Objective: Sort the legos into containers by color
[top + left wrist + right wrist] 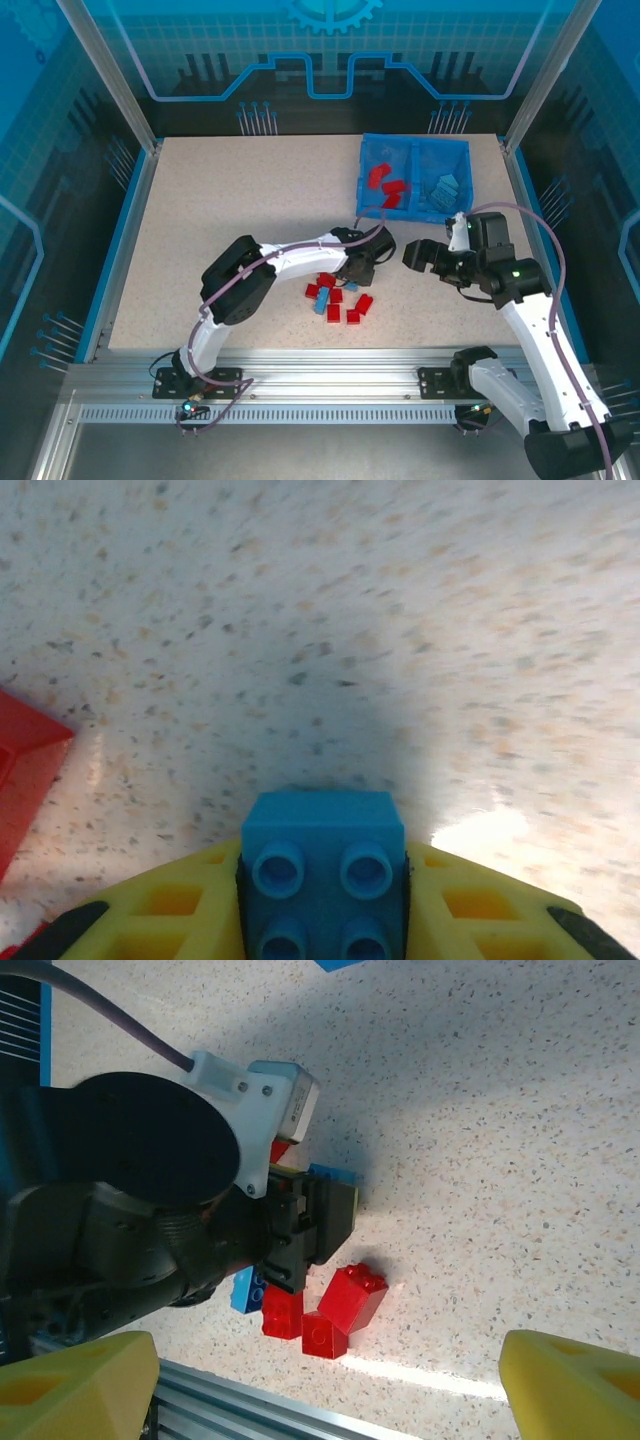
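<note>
Speckled table (pixel 230 220) fills my overhead feed, with the bin (pixel 415 138) at its 1 o'clock corner. A centre wall splits the bin: red bricks (pixel 385 185) lie in the left half and light blue ones (pixel 445 188) in the right, so that is the rule I sort by. My left arm (pixel 270 268) reaches low from its base at 7 o'clock, elbow lifted, forearm running toward 3 o'clock, wrist pitched down over the middle of the table. My right arm (pixel 530 320) rises from 5 o'clock and folds back toward 9 o'clock, so the right claw (pixel 413 256) faces the left wrist, near but apart. I read that as parking it clear, so the arms don't clash over one heap. The pile (pixel 335 297) of loose legos, mostly red with a little blue, lies just at 6 o'clock of the left claw (pixel 362 268). On the left wrist feed the yellow fingers (pixel 170 910) are clamped on a blue brick (pixel 322 870), one on each side, studs toward the lens. I can't tell whether it is off the table yet. A red one (pixel 25 770) sits at that feed's 9 o'clock edge. The right claw's fingers (pixel 80 1385) stand wide apart with nothing held. I judge this brick belongs in the right half, well away at 1 o'clock.
</note>
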### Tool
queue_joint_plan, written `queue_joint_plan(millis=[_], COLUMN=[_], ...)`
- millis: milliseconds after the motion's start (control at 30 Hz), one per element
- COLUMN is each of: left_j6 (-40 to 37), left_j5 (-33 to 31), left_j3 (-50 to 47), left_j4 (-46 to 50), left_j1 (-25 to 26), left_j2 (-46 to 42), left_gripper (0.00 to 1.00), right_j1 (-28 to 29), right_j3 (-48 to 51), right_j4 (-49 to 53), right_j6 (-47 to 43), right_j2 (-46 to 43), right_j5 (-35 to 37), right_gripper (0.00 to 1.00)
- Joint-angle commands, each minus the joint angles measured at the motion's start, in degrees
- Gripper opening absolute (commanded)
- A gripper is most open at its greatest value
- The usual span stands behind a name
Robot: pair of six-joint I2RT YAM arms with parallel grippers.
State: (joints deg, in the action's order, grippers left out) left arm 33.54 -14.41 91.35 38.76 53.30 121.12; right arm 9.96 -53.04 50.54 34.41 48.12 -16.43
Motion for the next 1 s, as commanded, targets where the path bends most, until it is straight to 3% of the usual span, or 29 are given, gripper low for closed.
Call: queue_joint_plan(millis=[0, 200, 333, 533, 800, 967], left_j6=[-1.36, -8.26, -13.53, -14.68, -18.24, -17.94], left_j5=[1.85, -0.73, 0.01, -2.65, -2.62, -4.42], left_j3=[8.33, 26.25, 41.3, 61.17, 61.68, 63.43], left_j4=[-2.68, -9.04, -13.84, -17.87, -33.42, -33.86], left_j1=[0.32, 0.36, -0.31, -2.32, -3.86, -4.69], left_j2=[-5.17, 4.81, 15.62, 30.58, 35.57, 37.09], left_gripper=[0.22, 0.21, 0.21, 0.2, 0.23, 0.4], right_j1=[-0.47, -0.78, -0.93, -0.99, -1.15, -1.08], right_j3=[-1.72, -1.01, -0.68, -0.42, -0.87, -0.88], right_j4=[0.07, 0.5, 0.81, 3.53, 3.98, 4.67], right_j6=[2.43, 7.74, 8.3, 9.95, 7.62, 7.16], right_j2=[-3.67, -9.86, -11.66, -12.95, -11.83, -12.58], right_j5=[4.88, 19.7, 20.6, 23.86, 23.12, 23.14], right_gripper=[0.9, 0.9, 0.9, 0.89, 0.89, 0.89])
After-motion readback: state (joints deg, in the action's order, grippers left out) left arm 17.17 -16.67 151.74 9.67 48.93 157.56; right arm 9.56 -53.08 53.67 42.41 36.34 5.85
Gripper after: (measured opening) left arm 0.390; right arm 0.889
